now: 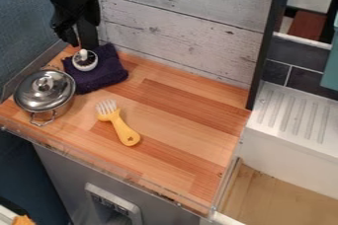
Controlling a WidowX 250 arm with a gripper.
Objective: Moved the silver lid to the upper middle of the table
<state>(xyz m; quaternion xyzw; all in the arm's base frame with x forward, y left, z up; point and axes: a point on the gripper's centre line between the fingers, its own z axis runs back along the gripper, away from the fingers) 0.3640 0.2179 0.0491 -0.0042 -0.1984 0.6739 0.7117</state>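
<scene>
Toy-kitchen counter seen from above at a slant. Below the near edge of the wooden worktop (175, 147) stands a grey front (58, 169) bearing a raised panel (129, 209). On the worktop, left of centre, lies a yellow brush (119, 124), its pale bristles directed away from the viewer and its handle towards the near side. Farther left, the silver lid (54, 92) sits on a metal pot (61, 110) near the left edge; a wire handle shows on the pot's near side. Just beside and beyond it, a dark purple cloth (109, 77) carries a small round object with a pale knob, perhaps a little lid or cup (92, 64). Above the cloth, in front of the pale plank wall (185, 19), hangs the black gripper (80, 45); it is open. A white ridged drainer (294, 115) adjoins the worktop on the right.
</scene>
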